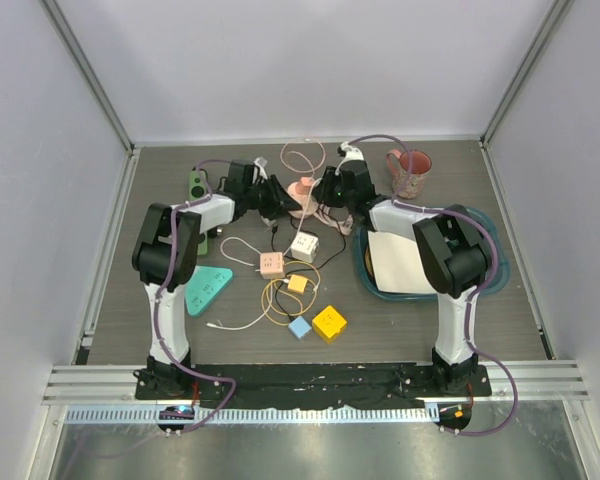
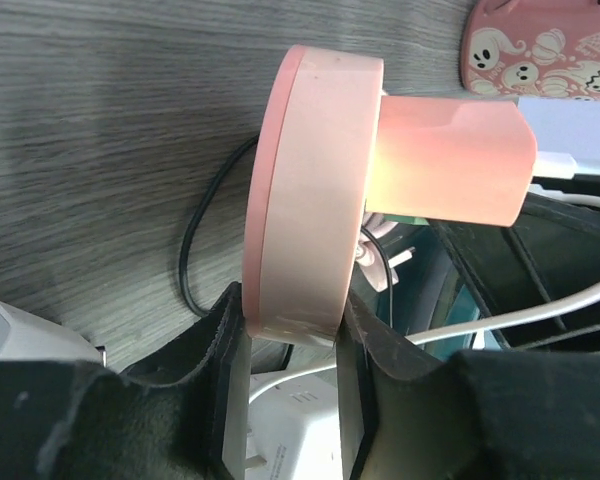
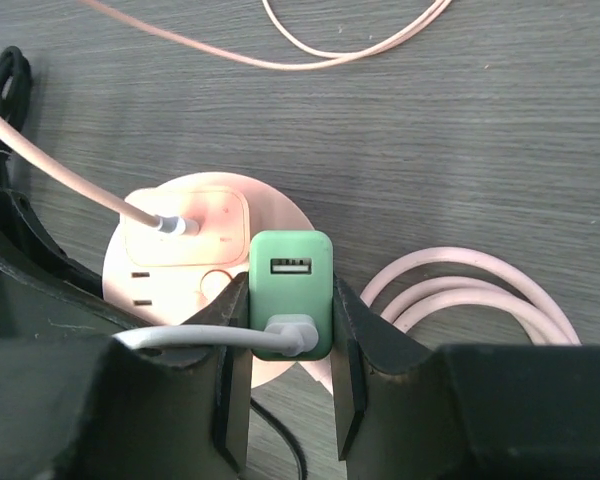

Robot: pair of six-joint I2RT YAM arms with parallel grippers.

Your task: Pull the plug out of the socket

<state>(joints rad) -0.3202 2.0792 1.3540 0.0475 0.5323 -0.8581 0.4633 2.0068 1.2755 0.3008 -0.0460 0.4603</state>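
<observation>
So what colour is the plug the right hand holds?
The plug is mint green, clearest in the right wrist view.

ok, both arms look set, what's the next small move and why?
Probably draw the right arm straight back, away from the socket face. The right jaws are shut on the green plug, which sits on the pink socket, and the left jaws clamp the socket's rim, so it looks braced for the pull.

The left claw (image 2: pixel 292 335) gripped the round pink plastic socket (image 2: pixel 310 180) edge-on. A blocky pink plug (image 2: pixel 450 160) jutted from its face.
</observation>
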